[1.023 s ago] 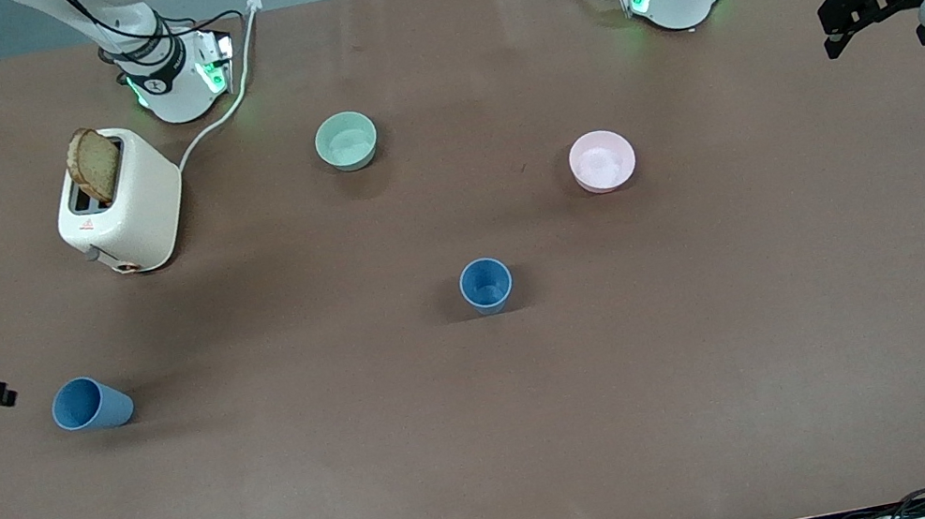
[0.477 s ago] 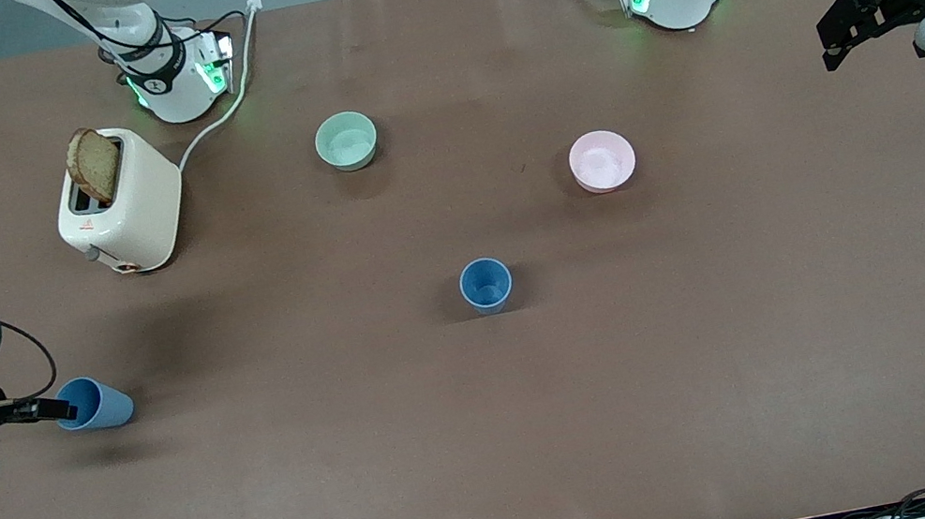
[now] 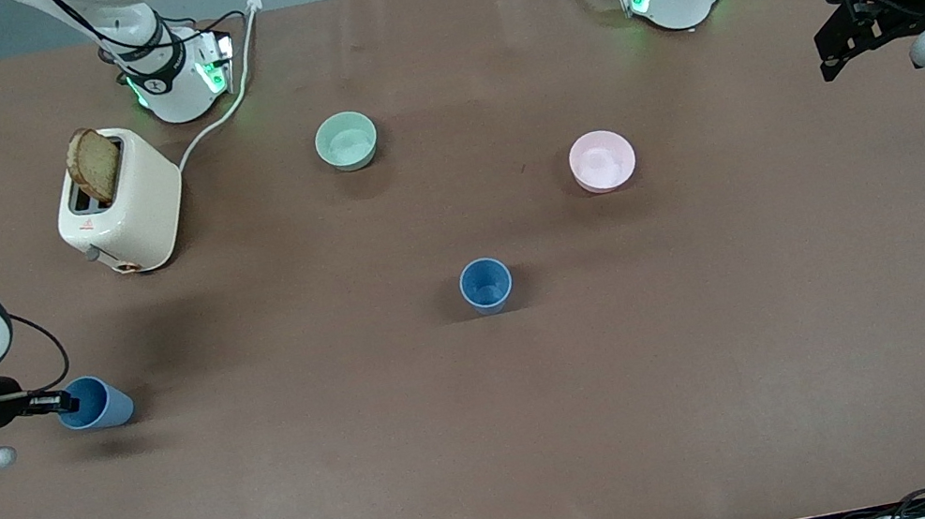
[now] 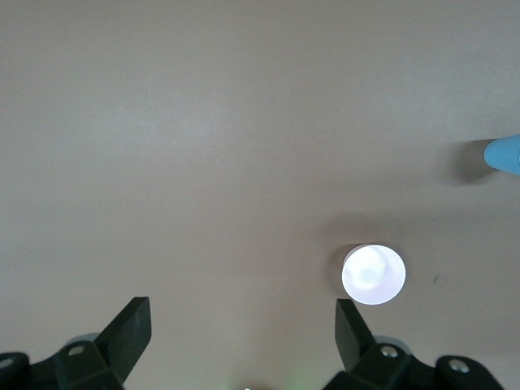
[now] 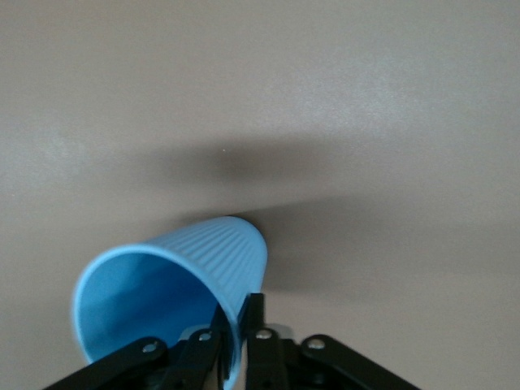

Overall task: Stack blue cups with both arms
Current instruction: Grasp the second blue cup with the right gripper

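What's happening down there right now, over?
Right gripper shut on cup rim. Left gripper open, waiting over table's edge. Second cup upright mid-table. Nothing between the cups.

A toaster (image 3: 127,204) holding toast (image 3: 94,165), a mint-green bowl (image 3: 346,141) and a pink bowl (image 3: 602,161) sit on the table (image 3: 549,425).

Right arm at left frame edge, bent down, wrist low; right gripper (image 3: 60,403) fingers nearly closed, pinching blue cup (image 3: 103,404) rim. Left gripper (image 3: 832,47) raised upper right, fingers spread wide, waiting.
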Controlling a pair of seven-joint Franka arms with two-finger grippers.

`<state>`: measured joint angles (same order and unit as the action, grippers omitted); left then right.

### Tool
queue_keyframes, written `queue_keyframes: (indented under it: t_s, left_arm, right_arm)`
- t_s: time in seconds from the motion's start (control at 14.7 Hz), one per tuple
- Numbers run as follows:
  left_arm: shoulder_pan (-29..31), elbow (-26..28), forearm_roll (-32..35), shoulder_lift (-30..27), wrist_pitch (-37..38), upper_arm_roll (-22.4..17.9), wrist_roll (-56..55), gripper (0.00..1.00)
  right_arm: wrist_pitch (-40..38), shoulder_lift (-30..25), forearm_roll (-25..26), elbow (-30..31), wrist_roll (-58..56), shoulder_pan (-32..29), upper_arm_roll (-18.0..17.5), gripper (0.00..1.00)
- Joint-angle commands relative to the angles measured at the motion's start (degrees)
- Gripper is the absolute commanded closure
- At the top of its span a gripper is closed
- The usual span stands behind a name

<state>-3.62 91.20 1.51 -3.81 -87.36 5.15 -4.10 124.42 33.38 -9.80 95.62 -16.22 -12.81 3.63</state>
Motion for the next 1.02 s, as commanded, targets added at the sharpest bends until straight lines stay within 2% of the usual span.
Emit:
queue_keyframes:
  t_s: [0.0, 0.2, 0.41, 0.68, 0.95]
  left_arm:
    - [-0.4, -1.4, 1.1, 0.6, 0.3, 0.1, 0.1, 0.0]
    - [-0.3, -1.4, 1.1, -0.1, 0.7, 0.1, 0.1, 0.0]
    - [-0.2, -1.4, 1.0, -0.3, 0.9, 0.1, 0.9, 0.0]
    - [-0.3, -1.4, 1.0, -0.3, 0.9, 0.1, 0.8, 0.0]
    - [-0.3, -1.3, 0.9, -0.3, 0.9, 0.2, 0.8, 0.0]
  right_arm:
    - [-2.2, -3.5, -1.1, 1.2, -0.6, 0.7, -0.9, 1.0]
    - [-8.7, -8.3, -1.7, 1.1, 2.3, 4.4, -1.1, 1.0]
    - [-13.6, -13.0, -4.5, 1.1, 13.4, 11.2, -1.1, 1.0]
    - [-14.0, -16.6, -4.6, 0.2, 31.0, 23.4, -1.1, 1.0]
    - [-13.2, -16.2, -4.4, -5.1, 49.9, 36.2, -1.0, 1.0]
